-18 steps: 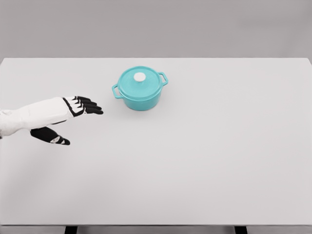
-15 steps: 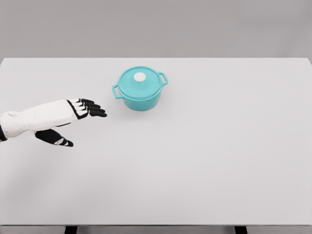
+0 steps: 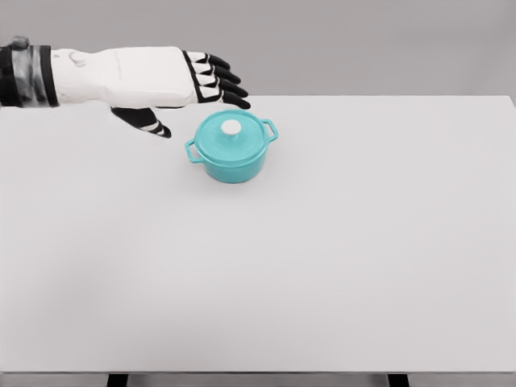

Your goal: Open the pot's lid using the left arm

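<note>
A teal pot (image 3: 232, 157) with two side handles stands on the white table (image 3: 322, 258), left of the middle toward the back. Its teal lid (image 3: 231, 137) rests closed on it, with a small white knob (image 3: 231, 126) on top. My left hand (image 3: 197, 97) hangs in the air above and to the left of the pot, its white arm reaching in from the upper left. The black fingers (image 3: 222, 81) are stretched out over the lid's far edge and the thumb (image 3: 149, 122) points down; the hand is open and holds nothing. It is not touching the lid.
The table's far edge runs just behind the pot, with a grey wall beyond it. Two dark table legs (image 3: 118, 380) show at the bottom edge.
My left hand has risen from low over the table at the left and moved up and right, now hovering beside and above the pot. The pot and lid have not moved.
</note>
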`<state>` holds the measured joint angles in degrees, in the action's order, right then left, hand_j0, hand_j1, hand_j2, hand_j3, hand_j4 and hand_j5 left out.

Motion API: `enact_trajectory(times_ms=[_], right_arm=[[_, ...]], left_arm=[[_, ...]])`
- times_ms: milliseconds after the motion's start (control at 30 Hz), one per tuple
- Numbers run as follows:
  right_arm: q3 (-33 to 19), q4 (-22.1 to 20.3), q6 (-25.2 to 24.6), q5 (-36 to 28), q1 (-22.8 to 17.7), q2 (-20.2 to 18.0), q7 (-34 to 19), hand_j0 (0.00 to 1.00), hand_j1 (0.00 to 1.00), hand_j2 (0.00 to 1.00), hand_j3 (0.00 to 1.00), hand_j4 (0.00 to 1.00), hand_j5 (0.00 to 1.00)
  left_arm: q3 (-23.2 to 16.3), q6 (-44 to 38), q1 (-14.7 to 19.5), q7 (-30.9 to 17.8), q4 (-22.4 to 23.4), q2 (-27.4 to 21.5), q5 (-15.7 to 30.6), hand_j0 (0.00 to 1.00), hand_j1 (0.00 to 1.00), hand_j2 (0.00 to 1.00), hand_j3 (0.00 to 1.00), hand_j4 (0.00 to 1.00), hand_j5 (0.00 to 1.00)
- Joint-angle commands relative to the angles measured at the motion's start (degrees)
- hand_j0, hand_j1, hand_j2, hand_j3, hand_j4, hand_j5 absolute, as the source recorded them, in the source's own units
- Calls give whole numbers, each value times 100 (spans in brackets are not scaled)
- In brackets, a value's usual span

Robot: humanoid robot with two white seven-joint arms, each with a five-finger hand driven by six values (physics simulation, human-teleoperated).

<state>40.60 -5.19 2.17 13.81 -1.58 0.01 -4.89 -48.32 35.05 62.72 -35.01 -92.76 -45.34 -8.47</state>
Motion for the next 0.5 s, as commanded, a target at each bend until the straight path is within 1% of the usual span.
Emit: enact_trajectory(times_ms=[0,33,67,100,133,167,200,233,267,300,467], right_arm=[[0,1,-6,-1,0,-1,5,100,100,100,100,100,100],[0,1,-7,8,0,-1,-3,100,100,100,100,100,100],[0,1,2,-1,0,-1,-3,100,100,100,100,100,100],[0,1,2,-1,0,-1,-3,100,100,100,100,100,100],[0,1,2,-1,0,-1,-3,100,100,100,100,100,100],[0,1,2,-1,0,-1,-3,100,100,100,100,100,100],[0,1,2,-1,0,-1,-3,100,100,100,100,100,100],[0,1,2,-1,0,-1,-3,100,100,100,100,100,100],[0,1,-7,-1,0,-1,-3,100,100,100,100,100,100],[0,1,2,-1,0,-1,-3,100,100,100,100,100,100],[0,1,2,-1,0,-1,-3,100,100,100,100,100,100]], left_arm=[[-1663,-5,-6,1,363,174,12,100,100,100,100,100,100],[-1619,-5,99,1,434,332,12,100,100,100,100,100,100],[-1602,-5,275,1,469,403,3,100,100,100,100,100,100],[-1619,-5,381,1,566,692,-93,100,100,100,100,100,100],[-1602,-5,416,1,732,868,-277,100,100,100,100,100,100],[-1558,-207,512,1,952,904,-392,100,100,100,100,100,100],[-1531,-367,636,1,1102,869,-392,100,100,100,100,100,100],[-1347,-376,636,1,1137,860,-392,100,100,100,100,100,100],[-927,-358,549,1,1234,886,-523,100,100,100,100,100,100],[-819,-384,451,1,1287,869,-551,100,100,100,100,100,100],[-969,-1008,557,1,1322,913,-550,100,100,100,100,100,100]])
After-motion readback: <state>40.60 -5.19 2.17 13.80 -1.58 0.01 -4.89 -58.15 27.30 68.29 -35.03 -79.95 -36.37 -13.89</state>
